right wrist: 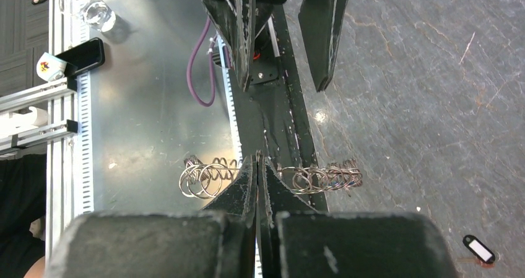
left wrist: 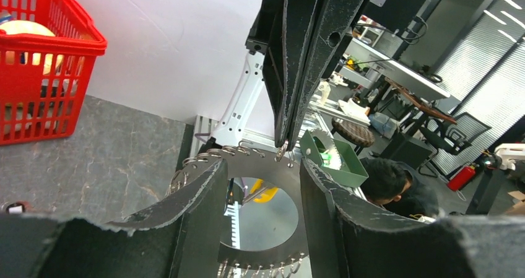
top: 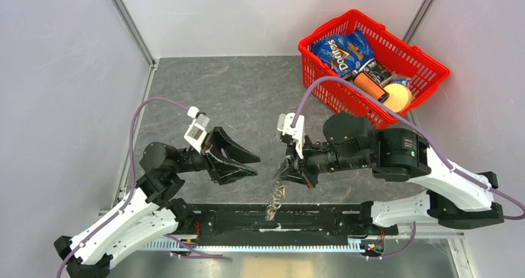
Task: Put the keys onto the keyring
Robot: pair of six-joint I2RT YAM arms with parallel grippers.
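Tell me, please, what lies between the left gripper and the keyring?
Nothing: in the top view, only bare grey table shows between the open left gripper and the keyring hanging from the shut right gripper.

Shiny metal keyring (right wrist: 322, 179), matt rough-edged fingers (left wrist: 198, 210), glossy red plastic basket (left wrist: 49, 44)

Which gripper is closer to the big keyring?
Right. The right gripper pinches the keyring at its top edge; the left gripper is open beside it, not touching.

Noted a red basket (top: 337, 97) far right on the grey table (top: 235, 98). Held a Doritos bag (top: 343, 49) and a round yellow thing (top: 398, 95).
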